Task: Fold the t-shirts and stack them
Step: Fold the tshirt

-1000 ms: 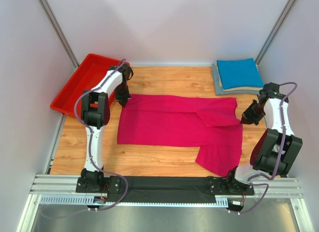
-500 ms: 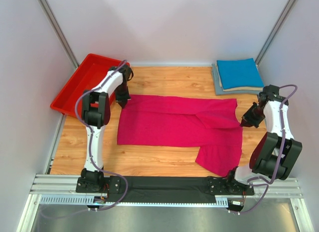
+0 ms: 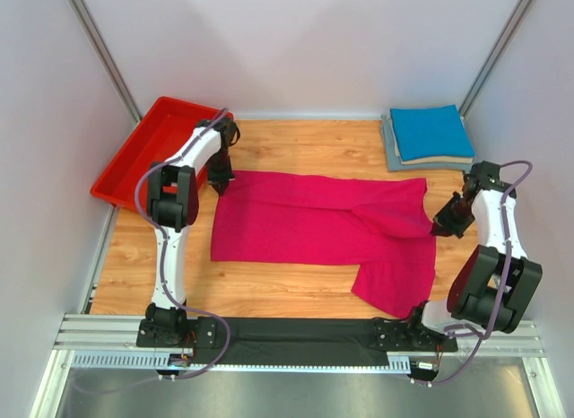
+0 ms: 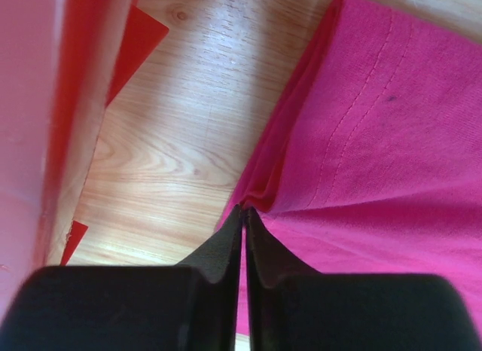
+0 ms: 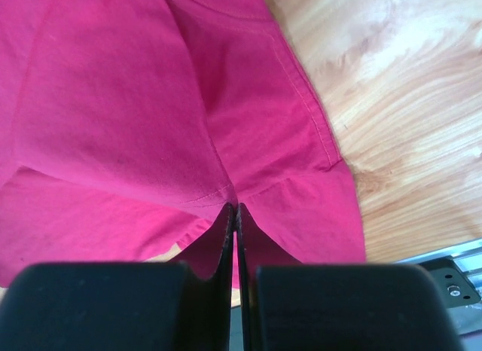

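Note:
A large magenta-pink t-shirt lies spread across the middle of the wooden table, partly folded lengthwise, with one sleeve hanging toward the front right. My left gripper is shut on its far left corner; the pinched cloth shows in the left wrist view. My right gripper is shut on its right edge; the pinched fold shows in the right wrist view. A bright blue folded t-shirt lies on a grey folded one at the back right corner.
A red plastic bin stands at the back left, close beside my left arm; its wall shows in the left wrist view. White walls close in the table on three sides. A black mat lies along the near edge.
My right gripper has drawn the shirt's right edge a little toward the front. The upper fold now lies flatter. The left arm has hardly moved.

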`<state>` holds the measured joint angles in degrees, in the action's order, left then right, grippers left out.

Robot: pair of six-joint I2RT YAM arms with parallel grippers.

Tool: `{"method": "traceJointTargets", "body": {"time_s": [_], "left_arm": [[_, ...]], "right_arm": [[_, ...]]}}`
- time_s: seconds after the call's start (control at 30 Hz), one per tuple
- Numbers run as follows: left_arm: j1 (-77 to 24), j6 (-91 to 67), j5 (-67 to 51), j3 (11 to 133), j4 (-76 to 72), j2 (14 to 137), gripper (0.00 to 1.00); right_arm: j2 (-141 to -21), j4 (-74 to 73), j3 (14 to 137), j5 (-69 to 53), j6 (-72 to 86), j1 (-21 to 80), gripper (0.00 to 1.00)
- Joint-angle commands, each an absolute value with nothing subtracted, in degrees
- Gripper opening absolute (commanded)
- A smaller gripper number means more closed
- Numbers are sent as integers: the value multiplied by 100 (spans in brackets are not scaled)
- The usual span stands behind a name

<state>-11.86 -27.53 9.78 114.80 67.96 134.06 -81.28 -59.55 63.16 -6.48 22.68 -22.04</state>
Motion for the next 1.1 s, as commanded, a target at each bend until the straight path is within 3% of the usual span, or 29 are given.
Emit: {"method": "traceJointTargets", "body": {"time_s": [0.0, 0.07, 0.13, 0.17, 0.27, 0.43, 0.53, 0.6, 0.73, 0.87, 1.07], "left_arm": [[-1125, -2619, 1160, 11601, 6926, 13421, 11], [-1125, -2619, 1090, 11628, 6961, 13377, 28], [-1125, -2575, 976, 11619, 6909, 13202, 35], [-1125, -2558, 854, 11584, 6882, 13114, 44], [-1134, -2540, 450, 11558, 6847, 12771, 53], [-1204, -2654, 35, 11110, 6558, 11954, 55], [-1204, -2821, -771, 10226, 6180, 11392, 55], [-1213, -2988, -922, 9785, 5952, 10909, 55], [-1222, -3059, -1125, 8773, 5617, 10153, 56], [-1213, -2989, -1134, 8149, 5563, 9652, 56], [-1213, -2848, -1081, 7866, 5643, 9405, 56]], "right_arm": [[-7989, -5617, 5933, -747, 2311, -2250, 0], [-8042, -5468, 5845, -703, 2320, -2250, 1], [-8191, -5449, 5801, -651, 2329, -2250, 11], [-8252, -5493, 5827, -624, 2338, -2250, 13], [-8236, -5738, 6090, -431, 2355, -2180, 20], [-8042, -6091, 6862, -10, 2478, -1365, 27], [-8094, -5820, 6952, 185, 2365, 178, 28], [-8121, -5530, 6830, 193, 2189, 657, 29], [-8463, -4713, 6671, -199, 1899, 1335, 23], [-9287, -4702, 7030, 191, 1416, 1871, 14], [-9896, -4817, 7067, 817, 1064, 1890, 8]]}}
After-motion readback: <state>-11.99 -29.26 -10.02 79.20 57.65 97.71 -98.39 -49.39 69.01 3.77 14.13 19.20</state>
